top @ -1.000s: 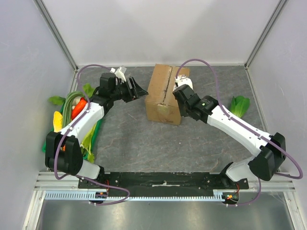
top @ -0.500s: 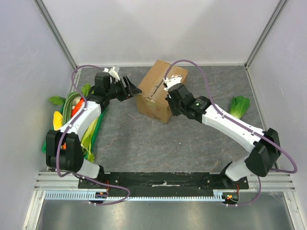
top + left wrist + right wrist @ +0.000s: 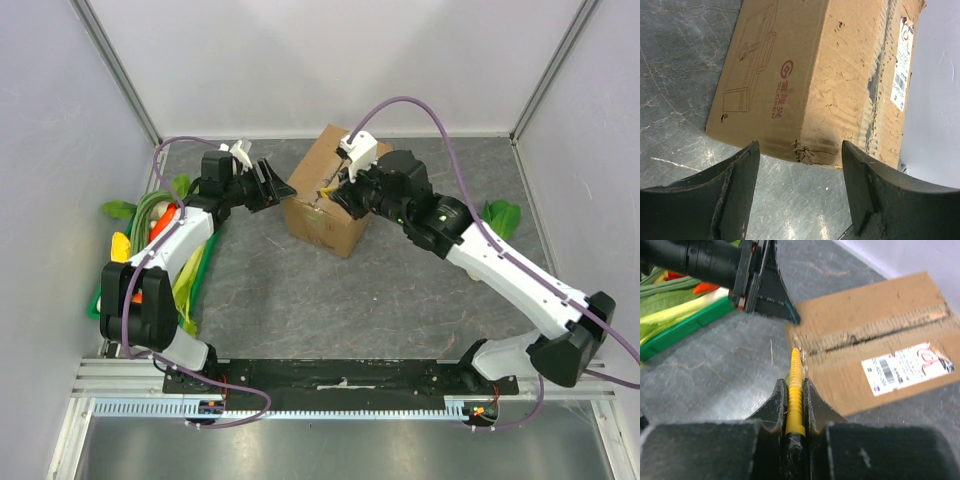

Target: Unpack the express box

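The express box [image 3: 330, 195] is a closed brown carton at the back centre, with a rough taped seam [image 3: 875, 330] and a white shipping label [image 3: 907, 367]. My right gripper [image 3: 335, 190] hovers over the box's left top edge, shut on a ribbed yellow tool [image 3: 795, 390] whose tip points at the seam's end. My left gripper [image 3: 278, 185] is open and empty at the box's left side. In the left wrist view its fingers [image 3: 735, 195] straddle the box's dented lower corner [image 3: 802, 150] without touching it.
A green vegetable tray [image 3: 150, 250] with corn, carrot and leafy greens lies along the left edge. It also shows in the right wrist view [image 3: 675, 315]. A loose bok choy [image 3: 498, 218] lies at the right. White walls enclose the grey table.
The box has turned and shifted left. My right arm has lifted from the box's side to above its top. My left gripper has moved a little back and left.
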Tool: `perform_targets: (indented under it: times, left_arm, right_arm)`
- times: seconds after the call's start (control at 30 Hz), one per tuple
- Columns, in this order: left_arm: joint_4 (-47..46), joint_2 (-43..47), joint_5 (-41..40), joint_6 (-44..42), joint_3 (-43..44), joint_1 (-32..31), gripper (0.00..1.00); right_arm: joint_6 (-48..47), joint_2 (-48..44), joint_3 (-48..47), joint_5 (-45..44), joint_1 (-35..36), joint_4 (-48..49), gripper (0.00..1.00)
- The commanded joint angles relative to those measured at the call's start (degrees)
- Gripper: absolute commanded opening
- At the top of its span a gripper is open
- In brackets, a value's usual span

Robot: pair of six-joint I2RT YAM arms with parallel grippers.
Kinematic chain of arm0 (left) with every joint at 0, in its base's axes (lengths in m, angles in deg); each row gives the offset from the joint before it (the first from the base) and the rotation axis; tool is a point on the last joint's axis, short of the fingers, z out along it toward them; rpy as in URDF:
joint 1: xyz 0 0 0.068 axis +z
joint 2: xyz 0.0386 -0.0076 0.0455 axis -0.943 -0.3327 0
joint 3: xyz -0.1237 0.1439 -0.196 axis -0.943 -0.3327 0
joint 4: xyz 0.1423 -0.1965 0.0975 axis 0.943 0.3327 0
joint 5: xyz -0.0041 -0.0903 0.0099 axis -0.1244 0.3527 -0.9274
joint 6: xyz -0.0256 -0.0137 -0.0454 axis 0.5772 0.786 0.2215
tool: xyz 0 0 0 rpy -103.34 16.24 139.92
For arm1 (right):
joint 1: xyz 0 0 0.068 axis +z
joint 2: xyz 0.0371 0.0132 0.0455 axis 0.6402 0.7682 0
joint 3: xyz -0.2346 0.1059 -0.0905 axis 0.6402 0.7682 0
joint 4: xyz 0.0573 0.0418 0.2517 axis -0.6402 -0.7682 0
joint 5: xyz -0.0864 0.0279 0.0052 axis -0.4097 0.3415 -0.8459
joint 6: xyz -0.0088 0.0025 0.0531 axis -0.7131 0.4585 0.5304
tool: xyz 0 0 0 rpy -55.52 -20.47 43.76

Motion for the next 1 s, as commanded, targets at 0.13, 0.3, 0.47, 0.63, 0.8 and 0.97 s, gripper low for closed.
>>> perform_targets:
  times: [0.13,0.3,0.47,0.63,0.8,0.97]
  left_arm:
    - [-0.8,-1.1,0.0,-1.9,0.8,0.3,0.69]
    - [0.1,-1.4,-0.7,-2.0,0.3,0.3,0.65]
    - [1.7,-0.7,-3.5,-2.2,-0.5,0.3,0.6]
    - [1.9,-0.9,-3.8,-2.4,-0.3,0.3,0.58]
    - [1.9,-1.3,-3.4,-2.3,-0.2,0.3,0.58]
    - [1.8,-1.4,-3.3,-2.0,-0.2,0.2,0.56]
  right_arm:
    - [-6.6,9.2,2.3,2.3,0.0,17.1,0.0]
    - [-8.6,10.8,2.9,2.4,0.0,18.5,0.0]
    - [-9.1,11.1,3.7,2.7,0.1,18.4,0.0]
    - [-9.5,12.2,4.0,2.7,0.1,18.4,0.0]
    - [-10.7,13.6,3.3,2.0,0.0,16.6,0.0]
    - [-10.6,13.9,3.3,3.0,0.0,13.6,0.0]
